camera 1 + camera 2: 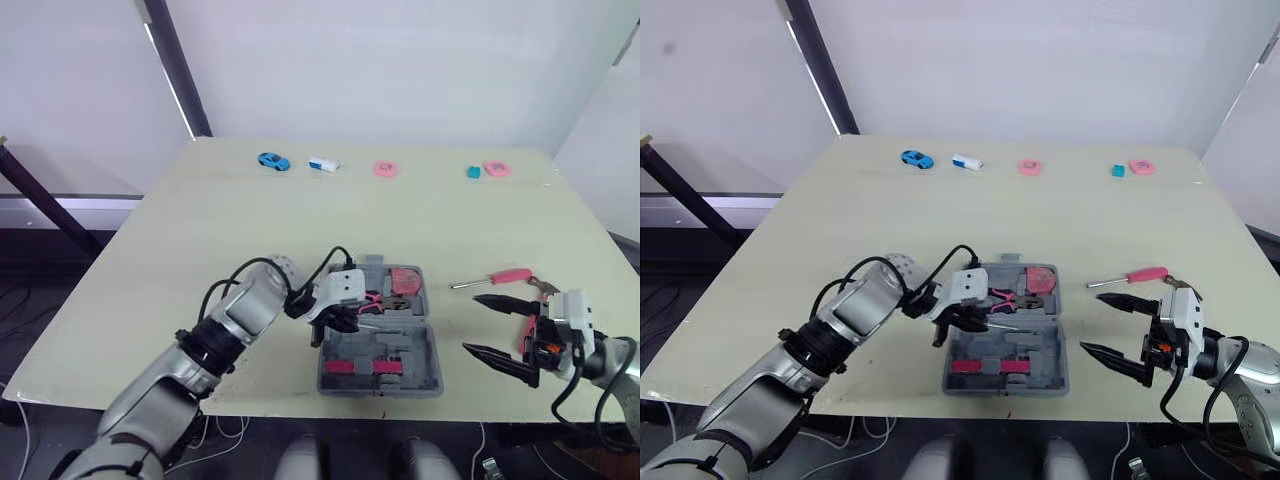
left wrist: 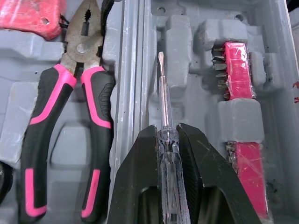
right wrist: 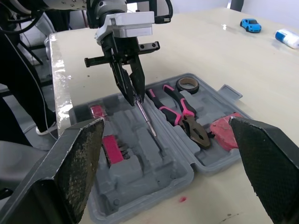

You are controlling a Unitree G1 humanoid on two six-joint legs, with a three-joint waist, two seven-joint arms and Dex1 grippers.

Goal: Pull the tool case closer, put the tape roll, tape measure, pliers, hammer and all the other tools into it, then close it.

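On my feed a dark beam (image 1: 176,66) slants across the white wall (image 1: 400,60) at far left, behind the pale table (image 1: 200,230). A blue toy car (image 1: 272,160) sits near the table's far edge. Close to the front edge, my left gripper (image 2: 167,133) pinches a clear-handled screwdriver (image 2: 161,88) over the open tool case (image 1: 436,370), beside the pliers (image 2: 96,93) and tape roll (image 3: 188,84) lying inside. A pink-handled screwdriver (image 1: 492,278) lies on the table just right of the case. My right gripper (image 1: 470,323) hovers near it, fingers spread wide.
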